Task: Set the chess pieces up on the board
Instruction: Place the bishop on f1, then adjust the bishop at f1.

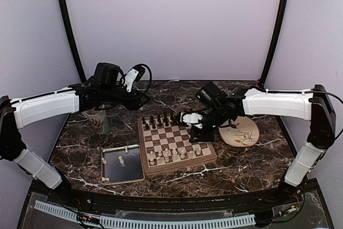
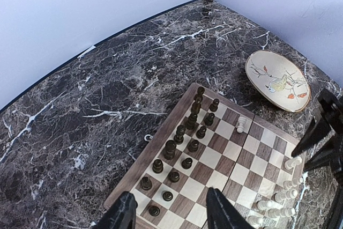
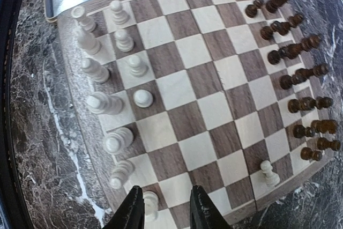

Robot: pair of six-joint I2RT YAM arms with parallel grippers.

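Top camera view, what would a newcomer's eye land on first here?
The board at the middle of the table draws the eye, dark pieces lined along its far edge and white pieces along the near one. One stray white piece stands alone close to the dark rows, and a few white pieces sit in the grey tray left of the board.

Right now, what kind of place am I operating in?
Probably a robot test booth, not a home: plain pale walls on black frame poles close in a marble-patterned table, with the board, a tray and a plate laid out as props.
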